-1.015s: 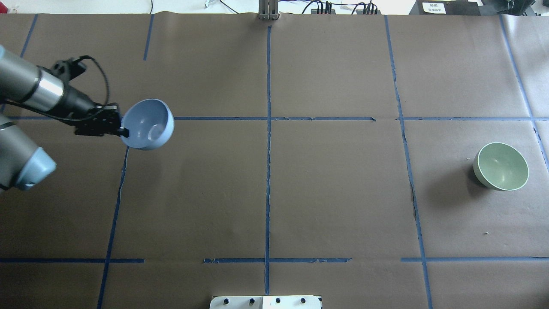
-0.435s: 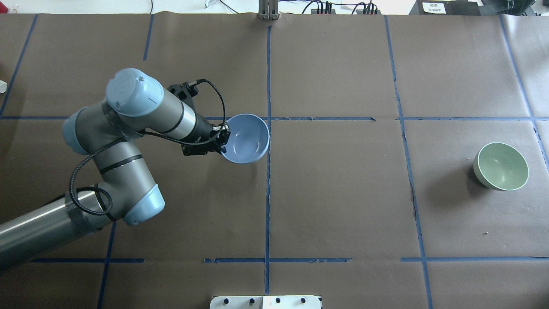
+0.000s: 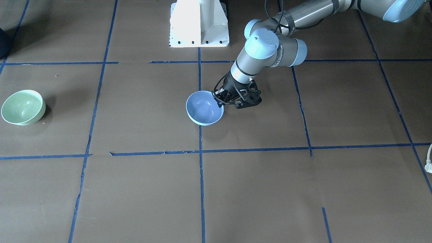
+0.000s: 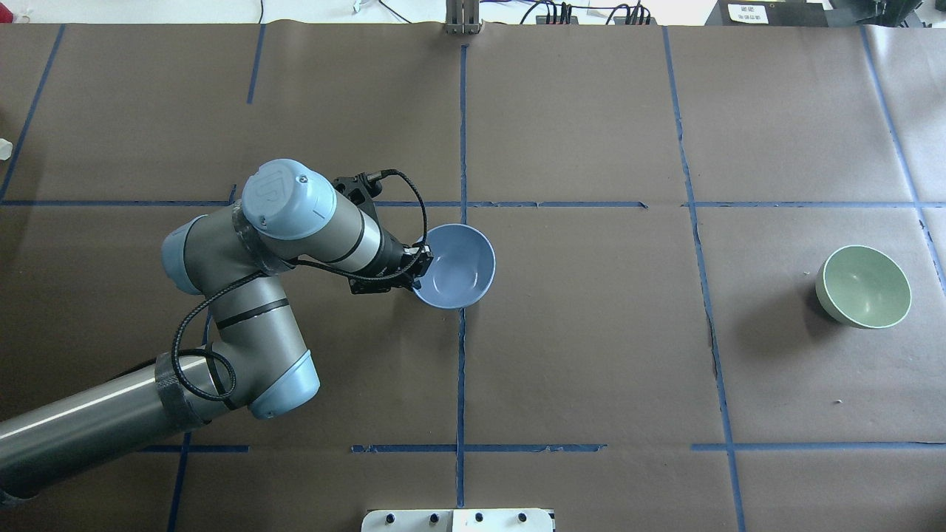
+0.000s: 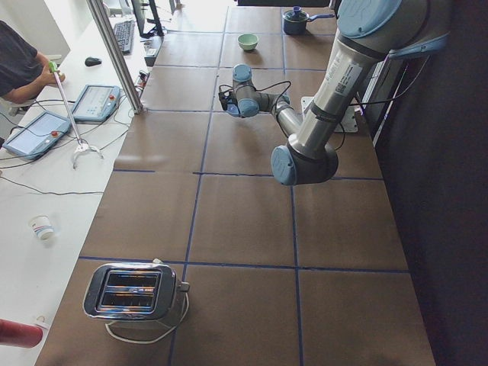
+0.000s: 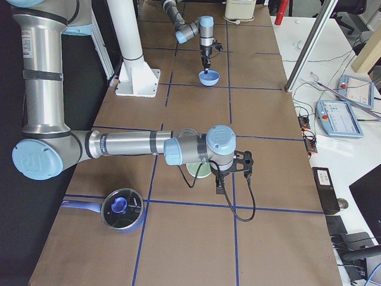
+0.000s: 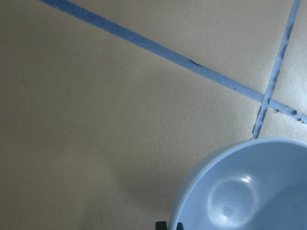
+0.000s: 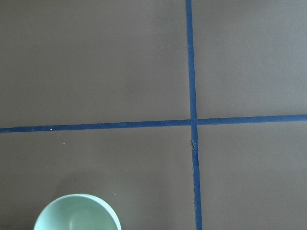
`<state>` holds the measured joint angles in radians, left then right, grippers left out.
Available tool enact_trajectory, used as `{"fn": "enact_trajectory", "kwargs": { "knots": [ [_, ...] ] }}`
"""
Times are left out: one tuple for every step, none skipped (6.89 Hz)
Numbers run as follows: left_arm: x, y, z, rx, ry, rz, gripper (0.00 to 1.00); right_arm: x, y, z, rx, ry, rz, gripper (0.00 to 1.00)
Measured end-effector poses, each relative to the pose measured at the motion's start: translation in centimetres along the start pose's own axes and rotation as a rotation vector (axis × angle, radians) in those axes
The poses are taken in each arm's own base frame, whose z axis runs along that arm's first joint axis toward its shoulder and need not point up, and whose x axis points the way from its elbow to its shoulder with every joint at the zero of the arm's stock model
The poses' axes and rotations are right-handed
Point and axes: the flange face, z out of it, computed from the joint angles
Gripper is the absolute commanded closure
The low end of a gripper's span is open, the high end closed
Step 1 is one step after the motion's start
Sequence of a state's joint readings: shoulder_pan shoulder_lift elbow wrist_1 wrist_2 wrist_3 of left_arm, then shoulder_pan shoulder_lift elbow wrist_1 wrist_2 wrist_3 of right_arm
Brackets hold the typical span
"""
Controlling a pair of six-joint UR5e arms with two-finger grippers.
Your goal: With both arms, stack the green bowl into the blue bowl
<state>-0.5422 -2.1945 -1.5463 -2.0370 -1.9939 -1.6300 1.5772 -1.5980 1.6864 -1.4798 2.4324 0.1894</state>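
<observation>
Left pincer (image 4: 420, 270) clamped on the rim of the blue bowl (image 4: 454, 267), upright over the centre tape line (image 4: 461, 369) of the table (image 4: 591, 355). Caught only by the right-end camera: right pincer (image 6: 219, 187) hanging just beside the green bowl (image 4: 865, 287), empty, whether open or closed impossible to judge there; outside the overhead shot. Brought in from the table's left side within the past second; green bowl unmoved, well apart at the far right.
</observation>
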Motion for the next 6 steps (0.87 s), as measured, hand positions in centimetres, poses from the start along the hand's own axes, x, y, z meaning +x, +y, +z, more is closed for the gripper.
{"fn": "enact_trajectory", "kwargs": {
  "knots": [
    [0.27,0.68,0.31,-0.008,0.001,0.006,0.85,-0.08,-0.03,-0.07,0.002,-0.001,0.012,0.0],
    [0.36,1.0,0.46,-0.013,0.0,0.009,0.62,-0.1,-0.04,-0.11,0.002,-0.001,0.018,0.0],
    [0.35,1.13,0.57,-0.014,-0.001,0.011,0.31,-0.11,-0.05,-0.13,0.003,-0.001,0.02,0.0],
    [0.28,1.14,0.64,-0.015,-0.002,0.013,0.0,-0.11,-0.05,-0.13,0.002,-0.001,0.02,0.0],
    [0.24,1.19,0.61,-0.015,-0.001,0.016,0.0,-0.13,-0.05,-0.12,0.002,-0.001,0.02,0.0],
    [0.22,1.22,0.37,-0.015,0.003,0.02,0.0,-0.1,-0.05,-0.09,0.002,-0.001,0.021,0.0]
  ]
}}
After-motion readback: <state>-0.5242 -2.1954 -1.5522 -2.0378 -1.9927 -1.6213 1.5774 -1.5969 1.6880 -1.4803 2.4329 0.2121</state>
